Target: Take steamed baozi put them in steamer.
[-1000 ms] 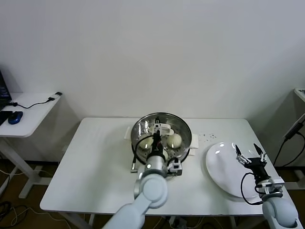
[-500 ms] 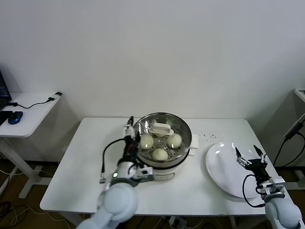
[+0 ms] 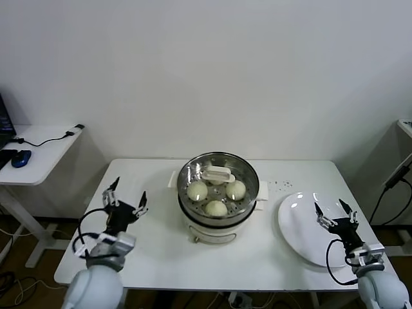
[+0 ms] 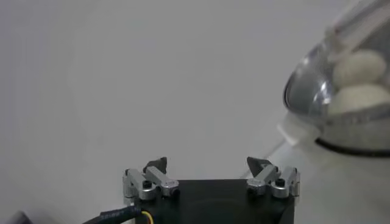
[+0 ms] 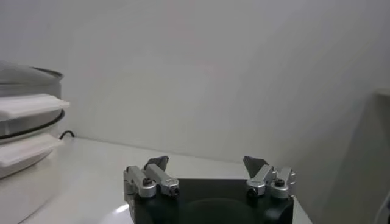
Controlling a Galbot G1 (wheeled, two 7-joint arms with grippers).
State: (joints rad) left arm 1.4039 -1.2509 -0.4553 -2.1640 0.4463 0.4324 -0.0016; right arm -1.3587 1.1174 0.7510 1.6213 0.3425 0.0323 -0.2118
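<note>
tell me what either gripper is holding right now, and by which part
Nothing is held: the left gripper and right gripper are both open and empty.

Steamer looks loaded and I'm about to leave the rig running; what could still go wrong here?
The lid sits on top of the steamer, its handle blocking the view behind the three visible baozi, so a fourth may be hidden and the count is uncertain. The plate lies right beside the open right gripper; a careless move could knock it. The left gripper is open, clear of the steamer.
</note>
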